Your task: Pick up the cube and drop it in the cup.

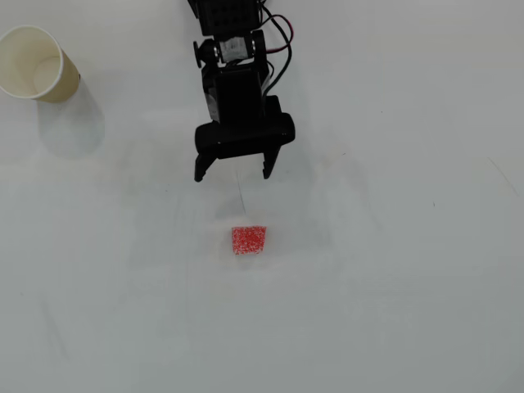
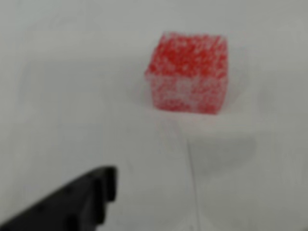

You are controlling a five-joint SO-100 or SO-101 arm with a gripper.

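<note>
A small red cube [image 1: 249,240] with white flecks lies on the white table, just below centre in the overhead view. My black gripper [image 1: 232,173] hangs above it in that view, open, its two fingertips spread wide with nothing between them, a short gap short of the cube. The cream paper cup [image 1: 34,62] stands at the far top left, its white inside showing. In the wrist view the cube [image 2: 188,72] sits blurred at upper centre, and one black finger [image 2: 82,199] enters from the lower left; the cup is out of that view.
The arm's black body and red and black wires [image 1: 277,45] run off the top edge of the overhead view. A thin line [image 1: 241,192] marks the white table between gripper and cube.
</note>
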